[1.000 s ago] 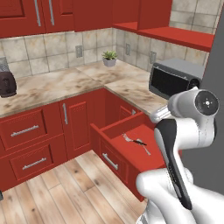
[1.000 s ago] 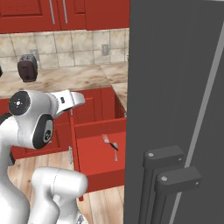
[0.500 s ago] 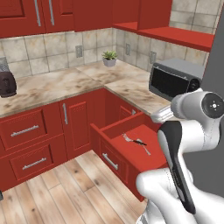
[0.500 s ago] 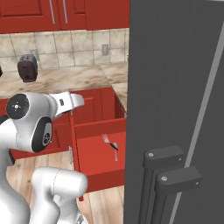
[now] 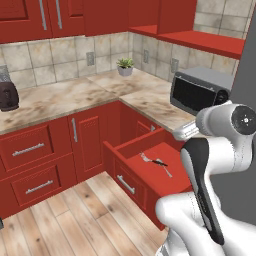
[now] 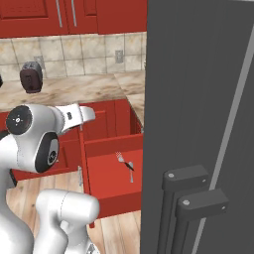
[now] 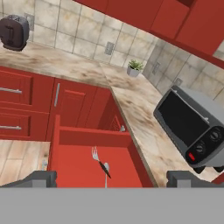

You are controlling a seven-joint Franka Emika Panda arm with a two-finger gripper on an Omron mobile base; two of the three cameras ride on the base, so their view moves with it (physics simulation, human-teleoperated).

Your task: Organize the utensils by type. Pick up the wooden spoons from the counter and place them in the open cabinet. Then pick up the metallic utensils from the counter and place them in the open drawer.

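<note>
The tool (image 7: 108, 178) stands wide open and empty, touching nothing. Just beyond and below its tips, the fork (image 7: 99, 161) and silver spoon (image 7: 106, 173) lie flat inside the open drawer (image 7: 70, 136), long axes running away from the tool, the fork's tines at the far end. Farther off, the counter (image 7: 131, 103) carries a microwave (image 7: 188, 127).

Microwave (image 5: 199, 90) on right-hand counter under red shelf (image 5: 200, 42). Potted plant (image 5: 125, 66) at backsplash, left of microwave. Toaster (image 5: 8, 95) far left of microwave. Dark fridge (image 6: 198, 124) just right of microwave.
</note>
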